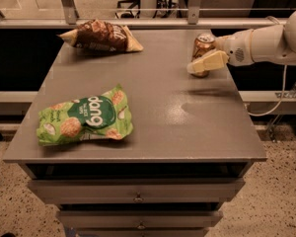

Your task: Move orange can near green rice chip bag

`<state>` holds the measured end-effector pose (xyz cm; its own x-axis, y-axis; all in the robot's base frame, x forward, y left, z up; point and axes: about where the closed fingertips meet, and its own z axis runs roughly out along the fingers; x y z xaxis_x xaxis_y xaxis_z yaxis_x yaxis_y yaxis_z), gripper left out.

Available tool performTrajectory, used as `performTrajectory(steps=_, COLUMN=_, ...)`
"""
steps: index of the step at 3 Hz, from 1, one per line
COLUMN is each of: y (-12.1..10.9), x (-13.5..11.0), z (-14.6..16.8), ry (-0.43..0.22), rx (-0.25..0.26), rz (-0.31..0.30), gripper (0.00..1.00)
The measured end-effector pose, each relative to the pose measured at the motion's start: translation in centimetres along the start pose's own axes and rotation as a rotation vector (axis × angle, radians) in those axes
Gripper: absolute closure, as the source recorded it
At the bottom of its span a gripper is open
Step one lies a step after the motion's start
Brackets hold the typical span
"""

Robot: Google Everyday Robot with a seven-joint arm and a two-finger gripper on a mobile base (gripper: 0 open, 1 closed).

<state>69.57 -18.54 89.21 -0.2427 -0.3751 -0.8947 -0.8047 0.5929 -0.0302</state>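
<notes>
The orange can (203, 41) stands upright near the table's far right edge. My gripper (196, 59) reaches in from the right and is open around the can: the near finger (207, 62) crosses the front of the can's lower half, and the far finger is hidden behind it. The green rice chip bag (85, 121) lies flat at the front left of the table, far from the can and the gripper.
A brown-and-tan chip bag (101, 35) lies at the table's far left. The grey table (187, 117) has drawers below its front edge. A rail and chair legs stand behind the table. A cable hangs at the right.
</notes>
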Motion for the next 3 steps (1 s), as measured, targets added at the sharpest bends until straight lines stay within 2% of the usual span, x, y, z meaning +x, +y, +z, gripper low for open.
performTrajectory(steps=1, y=0.1, x=-0.4, z=0.9, ry=-0.056, rx=-0.015, rz=0.015, gripper=0.44)
performTrajectory(steps=2, y=0.5, x=-1.8, z=0.4, ry=-0.100, rx=-0.026, rz=0.001, gripper=0.75)
performTrajectory(steps=3, y=2.4, x=-4.2, z=-1.2, ry=-0.140, rx=-0.062, rz=-0.037, gripper=0.98)
